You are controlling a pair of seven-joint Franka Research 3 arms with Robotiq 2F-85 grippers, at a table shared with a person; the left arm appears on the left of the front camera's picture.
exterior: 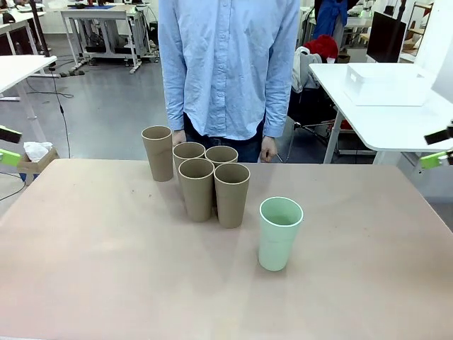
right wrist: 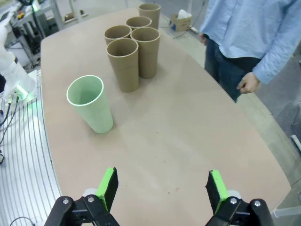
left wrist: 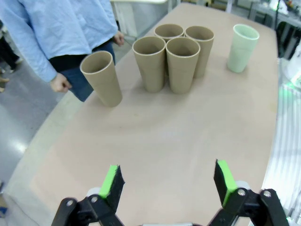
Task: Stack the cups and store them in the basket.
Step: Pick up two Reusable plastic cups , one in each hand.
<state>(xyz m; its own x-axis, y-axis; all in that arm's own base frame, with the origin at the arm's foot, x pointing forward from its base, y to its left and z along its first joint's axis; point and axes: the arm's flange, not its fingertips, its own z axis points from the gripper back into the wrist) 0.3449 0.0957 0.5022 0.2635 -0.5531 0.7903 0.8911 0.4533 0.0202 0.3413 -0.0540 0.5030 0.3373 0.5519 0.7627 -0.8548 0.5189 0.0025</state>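
Five brown cups stand upright at the far middle of the table: a tight cluster of four [exterior: 212, 180] and a single one [exterior: 157, 152] to their left. A mint green cup [exterior: 279, 232] stands alone, nearer and to the right. My left gripper [exterior: 8, 145] hovers open at the left edge of the table, far from the cups; its wrist view shows the gripper [left wrist: 168, 181] empty, with the brown cluster [left wrist: 171, 59] and the mint cup [left wrist: 242, 47] ahead. My right gripper [exterior: 437, 147] hangs open at the right edge. It is empty [right wrist: 162, 186], the mint cup [right wrist: 90, 104] closest. A white basket [exterior: 388, 83] sits on the neighbouring table.
A person in a light blue shirt [exterior: 228, 64] stands at the far edge of the table, both hands hanging just behind the cups. The brown tabletop [exterior: 106, 269] has free room in front and on both sides. White tables stand beyond.
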